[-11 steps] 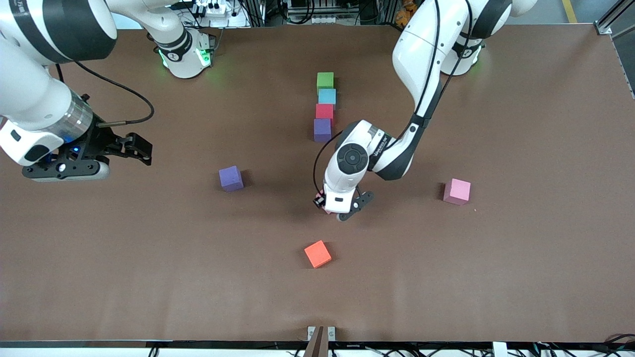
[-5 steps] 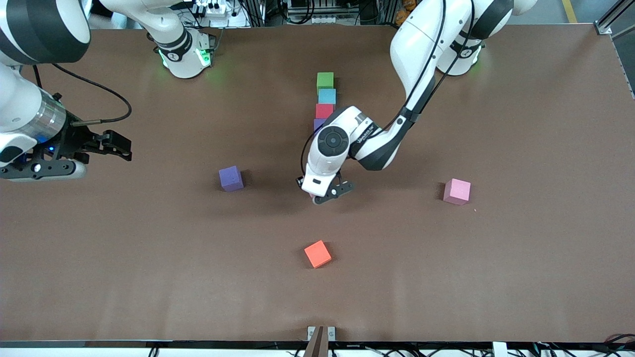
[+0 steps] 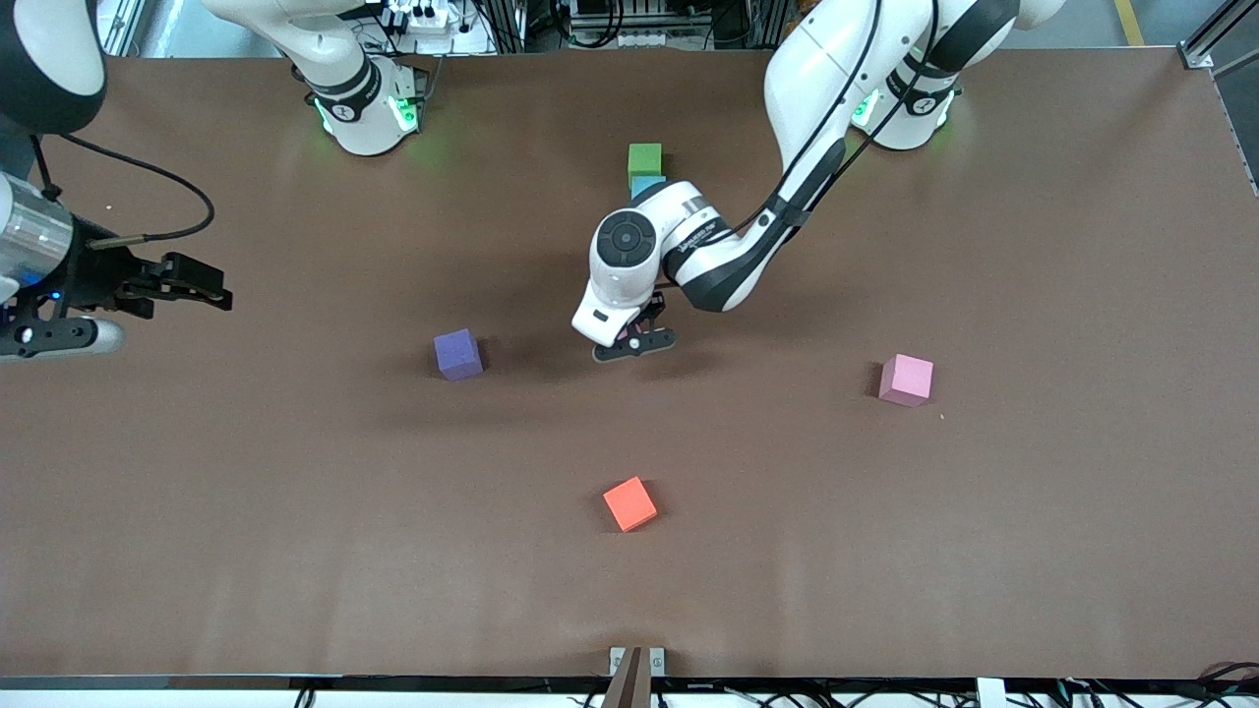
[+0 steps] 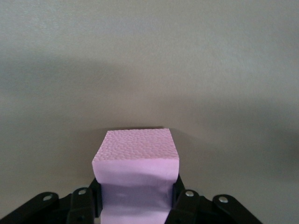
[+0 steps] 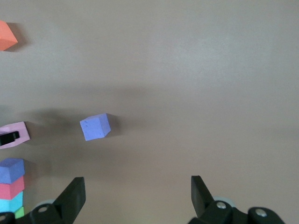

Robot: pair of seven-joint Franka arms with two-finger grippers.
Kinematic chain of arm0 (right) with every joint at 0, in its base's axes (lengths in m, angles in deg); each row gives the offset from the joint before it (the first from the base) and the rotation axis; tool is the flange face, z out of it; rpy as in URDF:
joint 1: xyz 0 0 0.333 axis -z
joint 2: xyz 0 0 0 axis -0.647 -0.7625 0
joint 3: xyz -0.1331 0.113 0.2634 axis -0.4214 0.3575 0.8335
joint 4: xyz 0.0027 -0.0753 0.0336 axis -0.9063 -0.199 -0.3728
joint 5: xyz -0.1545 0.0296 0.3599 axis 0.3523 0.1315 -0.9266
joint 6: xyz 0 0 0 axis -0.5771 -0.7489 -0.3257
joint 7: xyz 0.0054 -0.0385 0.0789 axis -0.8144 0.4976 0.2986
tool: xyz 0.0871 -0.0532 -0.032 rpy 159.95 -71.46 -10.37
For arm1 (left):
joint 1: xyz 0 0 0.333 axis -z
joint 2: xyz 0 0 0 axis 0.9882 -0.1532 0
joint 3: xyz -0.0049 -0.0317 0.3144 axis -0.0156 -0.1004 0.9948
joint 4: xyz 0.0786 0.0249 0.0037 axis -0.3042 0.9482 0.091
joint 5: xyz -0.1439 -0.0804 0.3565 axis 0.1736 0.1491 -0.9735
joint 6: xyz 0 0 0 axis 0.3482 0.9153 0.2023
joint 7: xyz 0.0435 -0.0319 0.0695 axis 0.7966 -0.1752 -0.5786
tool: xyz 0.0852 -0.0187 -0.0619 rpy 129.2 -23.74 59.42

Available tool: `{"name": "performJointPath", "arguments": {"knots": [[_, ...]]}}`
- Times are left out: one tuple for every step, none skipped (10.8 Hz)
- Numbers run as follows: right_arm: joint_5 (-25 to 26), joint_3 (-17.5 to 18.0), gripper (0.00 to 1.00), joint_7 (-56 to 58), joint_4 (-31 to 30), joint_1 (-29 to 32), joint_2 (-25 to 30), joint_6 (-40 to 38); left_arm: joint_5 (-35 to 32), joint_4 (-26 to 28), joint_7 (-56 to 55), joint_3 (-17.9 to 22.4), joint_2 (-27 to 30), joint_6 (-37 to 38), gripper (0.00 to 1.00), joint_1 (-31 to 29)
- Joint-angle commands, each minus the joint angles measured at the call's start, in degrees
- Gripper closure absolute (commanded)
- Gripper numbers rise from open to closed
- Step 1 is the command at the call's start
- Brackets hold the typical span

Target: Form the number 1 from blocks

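Note:
My left gripper (image 3: 630, 341) is shut on a pink block (image 4: 135, 158) and hangs low over the table, just at the near end of the column of blocks. Of that column the front view shows the green block (image 3: 645, 157) and a sliver of the light blue block (image 3: 644, 182); the arm covers the others. The right wrist view shows the column's purple block (image 5: 11, 170) and red block (image 5: 11, 189). A loose purple block (image 3: 458, 354), a second pink block (image 3: 906, 380) and an orange block (image 3: 629, 503) lie apart. My right gripper (image 3: 211, 285) waits open and empty.
The brown table (image 3: 984, 541) has wide bare room nearer the camera round the orange block. The right arm's base (image 3: 364, 108) and the left arm's base (image 3: 910, 108) stand at the table's back edge.
My left gripper has carried the pink block away from the camera toward the column's near end. The right arm has drawn back toward its own end of the table.

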Motion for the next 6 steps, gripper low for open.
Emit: {"name": "performJointPath", "arguments": {"knots": [[-0.11,1.00,0.00,1.76,-0.08,1.82,0.71,-0.16,-1.12,11.80,7.26,-1.87,10.46,0.21,1.00,-3.93],[1.89,2.23,0.00,1.41,0.01,2.61,0.79,0.10,-1.12,14.89,10.25,-3.52,11.97,0.21,1.00,-5.50],[5.83,2.67,0.00,1.23,0.19,2.62,0.80,0.27,-1.73,15.53,10.98,-4.84,11.81,0.21,1.00,-5.87],[7.69,2.77,0.00,0.27,0.19,2.53,0.71,0.36,-2.87,15.71,11.25,-5.03,11.55,0.21,1.00,-5.61],[7.80,2.77,0.00,0.00,0.27,2.62,0.71,0.71,-3.40,15.88,12.99,-5.55,11.46,0.21,1.00,-5.35],[7.97,2.77,0.00,0.08,0.27,2.70,0.53,0.80,-3.41,16.32,14.49,-6.00,11.46,0.12,1.00,-5.43]]}}
